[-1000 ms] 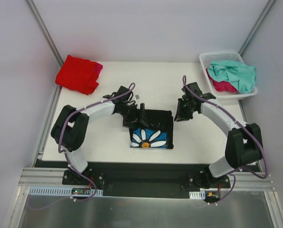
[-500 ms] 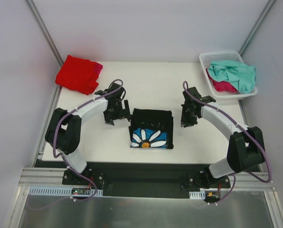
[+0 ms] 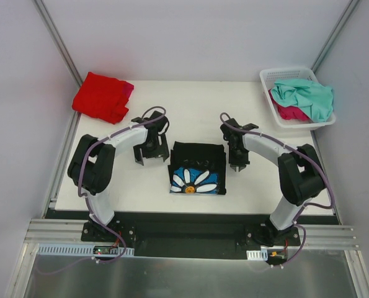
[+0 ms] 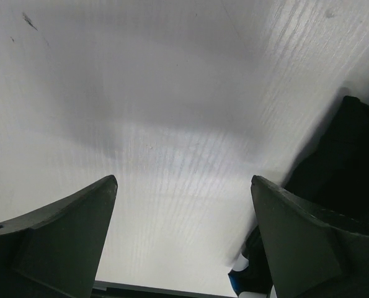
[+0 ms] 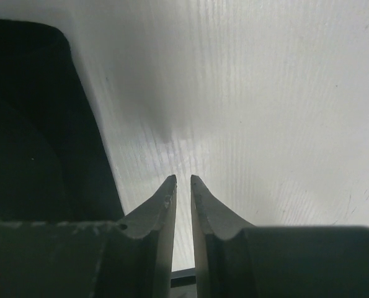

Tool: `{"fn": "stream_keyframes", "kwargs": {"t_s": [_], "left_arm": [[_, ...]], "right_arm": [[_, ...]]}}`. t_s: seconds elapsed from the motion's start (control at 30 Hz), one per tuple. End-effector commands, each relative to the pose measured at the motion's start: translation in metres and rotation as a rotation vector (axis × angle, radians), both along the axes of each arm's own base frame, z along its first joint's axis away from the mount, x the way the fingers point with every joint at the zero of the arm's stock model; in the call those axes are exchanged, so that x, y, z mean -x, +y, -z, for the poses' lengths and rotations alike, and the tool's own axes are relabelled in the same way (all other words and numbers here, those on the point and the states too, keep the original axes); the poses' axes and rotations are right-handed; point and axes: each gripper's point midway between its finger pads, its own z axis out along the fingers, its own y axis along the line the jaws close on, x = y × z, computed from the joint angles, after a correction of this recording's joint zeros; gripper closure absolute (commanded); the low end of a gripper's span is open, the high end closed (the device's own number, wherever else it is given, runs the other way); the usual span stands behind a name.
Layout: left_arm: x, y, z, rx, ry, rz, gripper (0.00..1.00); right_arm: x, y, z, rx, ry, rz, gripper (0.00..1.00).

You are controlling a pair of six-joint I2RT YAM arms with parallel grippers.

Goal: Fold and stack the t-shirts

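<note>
**Both claws empty beside the folded black shirt**

The left claw (image 4: 184, 180) is wide open. Nothing sits between its 2 fingers, only bare table. The right claw (image 5: 183, 179) is nearly clenched, with just a thin slit between its tips, and it grips nothing too. Each claw hangs low over the table (image 3: 196, 105), 1 on each side of the black shirt (image 3: 200, 154). Both are just beside its edges. I cannot tell if either one brushes the cloth.

The black shirt lies in the middle of the table, folded into a small neat block. Its daisy picture (image 3: 193, 179) faces up on the near half. The fold looks done, so I think that is why neither claw needs to hold it.

Further out, the red shirt (image 3: 100, 98) sits folded at the far left corner. A bit of pink cloth (image 3: 129, 89) peeks out at its right edge. That looks like the spot for the pile, so the black shirt likely goes there next.

At the far right corner, the white basket (image 3: 283, 73) holds a green shirt (image 3: 308, 96), all crumpled, on top of a pink shirt (image 3: 289, 113). Those 2 are not folded yet.
</note>
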Motion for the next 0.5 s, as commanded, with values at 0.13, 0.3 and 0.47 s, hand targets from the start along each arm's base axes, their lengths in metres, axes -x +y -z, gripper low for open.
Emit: {"fn": "stream_keyframes", "kwargs": {"t_s": [0.13, 0.3, 0.47], "left_arm": [[-0.001, 0.0, -0.003, -0.046, -0.01, -0.032, 0.1], [0.0, -0.016, 0.001, 0.011, 0.012, -0.023, 0.1], [-0.002, -0.029, 0.003, 0.058, 0.008, -0.014, 0.1]], "right_arm": [[-0.01, 0.013, -0.002, -0.009, -0.035, 0.0, 0.82], [-0.012, 0.02, 0.003, -0.035, -0.023, -0.007, 0.82], [-0.015, 0.028, 0.009, -0.071, -0.014, -0.006, 0.82]]}}
